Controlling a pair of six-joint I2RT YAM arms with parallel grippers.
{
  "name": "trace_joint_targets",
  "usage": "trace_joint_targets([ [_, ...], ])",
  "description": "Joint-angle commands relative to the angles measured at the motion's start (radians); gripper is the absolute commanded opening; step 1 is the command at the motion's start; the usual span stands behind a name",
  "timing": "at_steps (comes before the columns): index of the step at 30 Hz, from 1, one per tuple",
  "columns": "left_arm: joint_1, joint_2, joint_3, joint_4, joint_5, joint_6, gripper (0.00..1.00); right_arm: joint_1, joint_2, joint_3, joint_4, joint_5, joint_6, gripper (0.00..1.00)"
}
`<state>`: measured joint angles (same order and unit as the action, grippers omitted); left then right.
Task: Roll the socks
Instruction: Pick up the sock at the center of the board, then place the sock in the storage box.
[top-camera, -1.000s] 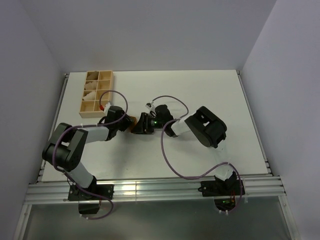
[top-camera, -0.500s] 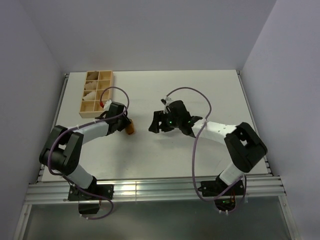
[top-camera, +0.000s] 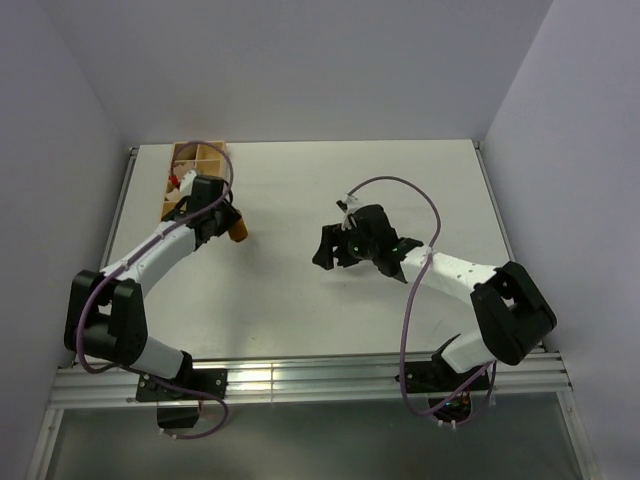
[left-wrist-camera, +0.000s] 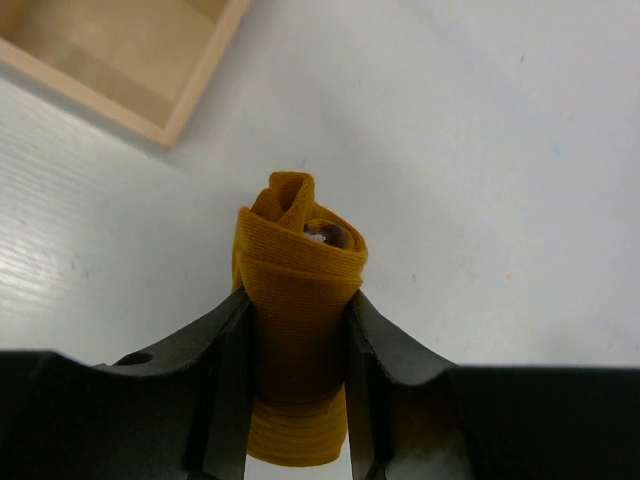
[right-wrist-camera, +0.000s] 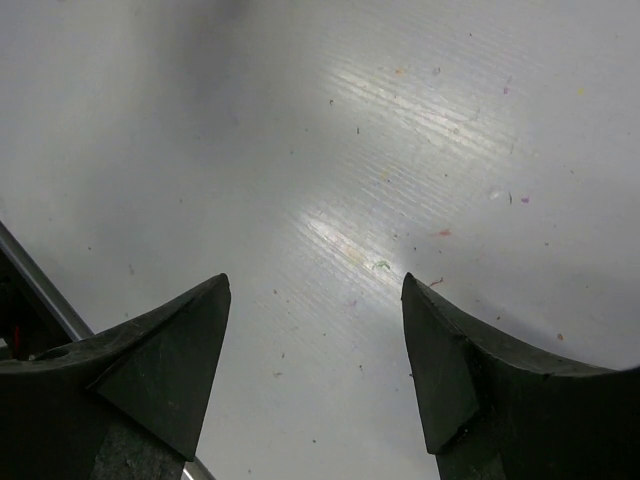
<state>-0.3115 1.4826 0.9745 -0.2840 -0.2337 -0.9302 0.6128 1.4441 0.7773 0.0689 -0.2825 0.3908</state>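
Observation:
The mustard-orange socks (left-wrist-camera: 298, 290) are rolled into a tight bundle, with a small dark glint showing at the roll's end. My left gripper (left-wrist-camera: 298, 305) is shut on the bundle and holds it over the white table, just right of the wooden box. In the top view the bundle (top-camera: 237, 231) shows as a small orange piece at the left gripper (top-camera: 228, 224). My right gripper (top-camera: 325, 250) is open and empty near the table's middle; in its wrist view the gripper (right-wrist-camera: 315, 290) has only bare table between its tips.
A wooden compartment box (top-camera: 183, 158) stands at the back left, partly hidden by my left arm; its corner (left-wrist-camera: 165, 128) shows in the left wrist view. A metal rail runs along the table's near edge (top-camera: 300, 375).
My left gripper has carried the rolled socks left and back toward the wooden box. My right gripper has let go, opened and drawn away to the right.

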Motion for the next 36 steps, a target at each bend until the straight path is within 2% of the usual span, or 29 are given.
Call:
trace_joint_targets([
  [1, 0.058, -0.038, 0.088, -0.03, 0.017, 0.045, 0.0, -0.013, -0.037, -0.015, 0.037, -0.024, -0.026, 0.76],
  [11, 0.216, 0.05, 0.184, 0.042, 0.105, 0.047, 0.0, -0.028, -0.025, -0.052, 0.095, -0.081, -0.036, 0.75],
  [19, 0.291, 0.123, 0.168, 0.161, 0.211, 0.025, 0.0, -0.036, -0.004, -0.064, 0.126, -0.122, -0.035, 0.74],
  [29, 0.365, 0.237, 0.202, 0.12, 0.224, 0.011, 0.0, -0.042, 0.01, -0.07, 0.137, -0.136, -0.033, 0.74],
  [36, 0.382, 0.303, 0.247, 0.065, 0.172, 0.04, 0.0, -0.044, 0.015, -0.072, 0.143, -0.141, -0.03, 0.74],
])
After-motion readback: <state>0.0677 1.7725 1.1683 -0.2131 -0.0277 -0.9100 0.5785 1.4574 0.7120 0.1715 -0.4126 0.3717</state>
